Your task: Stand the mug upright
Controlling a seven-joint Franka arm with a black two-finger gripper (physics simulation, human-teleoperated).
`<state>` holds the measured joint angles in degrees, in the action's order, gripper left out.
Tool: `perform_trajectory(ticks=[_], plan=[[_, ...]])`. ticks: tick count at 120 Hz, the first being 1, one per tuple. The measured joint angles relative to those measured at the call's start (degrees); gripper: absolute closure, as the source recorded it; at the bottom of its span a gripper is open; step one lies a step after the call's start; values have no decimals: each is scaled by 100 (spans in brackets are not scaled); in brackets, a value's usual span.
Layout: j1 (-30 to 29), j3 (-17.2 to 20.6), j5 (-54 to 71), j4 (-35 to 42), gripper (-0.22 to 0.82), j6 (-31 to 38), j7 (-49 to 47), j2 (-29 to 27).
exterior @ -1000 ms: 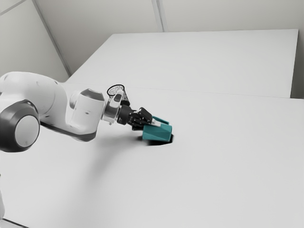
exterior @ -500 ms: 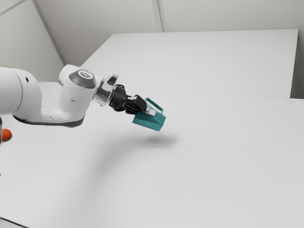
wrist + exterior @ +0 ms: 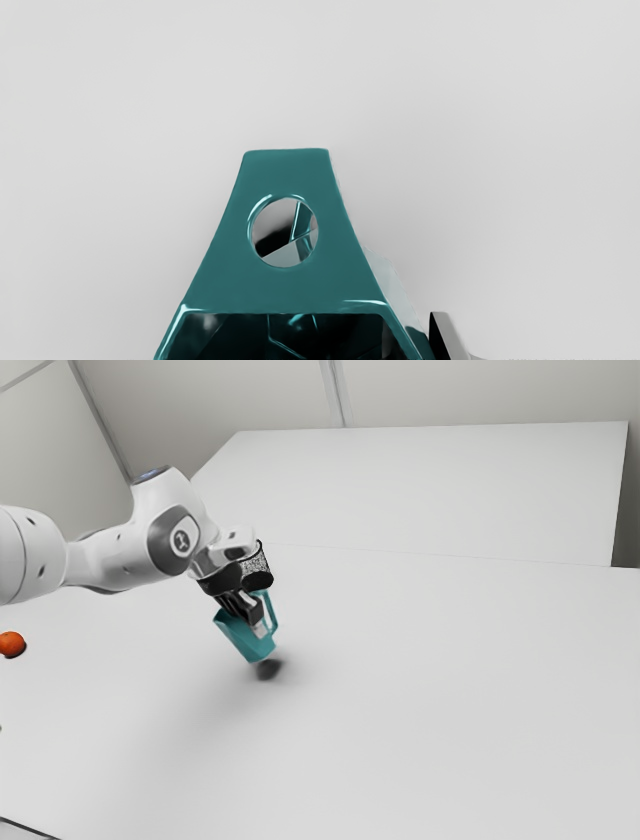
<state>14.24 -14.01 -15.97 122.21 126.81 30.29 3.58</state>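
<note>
See the teal mug (image 3: pixel 238 634) gripped in the claw (image 3: pixel 258 626), tilted and held clear of the white tabletop (image 3: pixel 450 720), with a shadow (image 3: pixel 268 669) beneath. Find its handle (image 3: pixel 274 610) to the exterior view's right of the claw, and its dark hollow near one of the fingers (image 3: pixel 448 334) in the wrist view. Judge the mouth to face roughly up toward the claw, though not surely.

Expect the chief trouble from that lean: if released so, likely to land on a base edge and topple onto a side. If lowered without levelling, likely to strike corner first, twist in the grip and slip. Beware also of opening too high, with a drop and a bounce to follow. With the claw so near the handle, could snag the loop while backing off and drag the mug over.

Behind the claw in the exterior view, note a speckled container (image 3: pixel 258 566), partly covered; cannot tell how near, but could knock it with a wide wrist swing. Well apart from the claw, toward the exterior view's left, notice a round orange fruit (image 3: pixel 11 644), unlikely to interfere.
</note>
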Motion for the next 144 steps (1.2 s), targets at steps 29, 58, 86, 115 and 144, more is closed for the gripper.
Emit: perform_trajectory(ticks=[29, 58, 86, 115, 144], plan=[[121, 96, 936, 11, 77, 365, -575, 137], [196, 156, 1458, 416, 77, 901, -1042, 18], [191, 149, 1718, 823, 77, 1564, -1356, -40], [184, 158, 1748, 847, 71, 1865, -1548, 44], [178, 164, 1704, 848, 52, 1944, -1596, 43]])
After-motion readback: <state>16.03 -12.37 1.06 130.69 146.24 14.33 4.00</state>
